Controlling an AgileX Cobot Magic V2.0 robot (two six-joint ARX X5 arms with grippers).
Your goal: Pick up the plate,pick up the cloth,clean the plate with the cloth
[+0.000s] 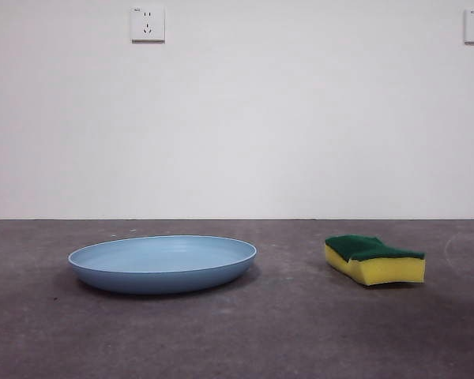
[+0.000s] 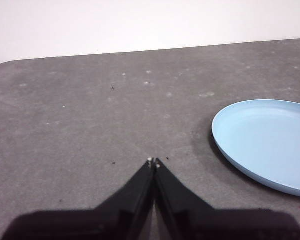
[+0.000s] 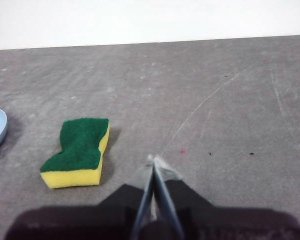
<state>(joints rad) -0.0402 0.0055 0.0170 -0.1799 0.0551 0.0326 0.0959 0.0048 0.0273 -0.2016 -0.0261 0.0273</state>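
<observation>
- We see the left gripper: two matte black, wedge-shaped jaws with pale specks at their tips.
- The right gripper shows black jaws carrying greyish translucent tip pads.

The worktop is dark grey, mottled and faintly scratched, filling the lower part of the front frame; the plate lies flat on it at lower left; the cloth lies at lower right, green side up, well apart.
</observation>
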